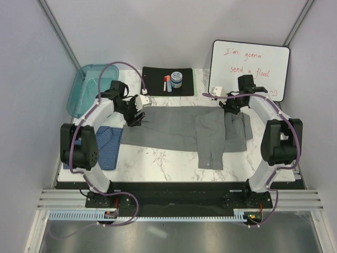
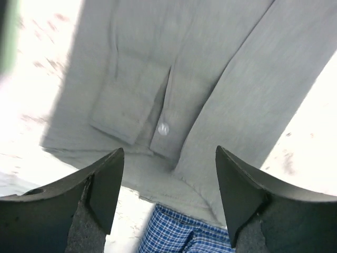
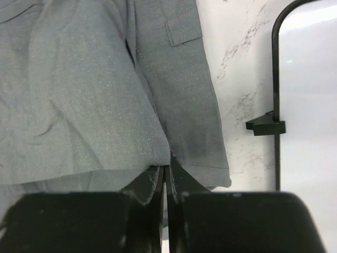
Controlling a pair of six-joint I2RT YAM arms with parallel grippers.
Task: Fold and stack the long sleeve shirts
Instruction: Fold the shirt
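Marble table (image 1: 158, 155); left end effector (image 2: 168, 149) agape, right end effector (image 3: 164, 172) tight on grey shirt (image 1: 174, 126)

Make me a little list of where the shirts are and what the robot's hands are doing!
Grey shirt: spread out flat across the middle of the table
Blue checked shirt: folded at the table's left edge
Left gripper: open, hovering over the grey shirt
Right gripper: shut, tips at the grey shirt's edge
Shirts stacked: not yet
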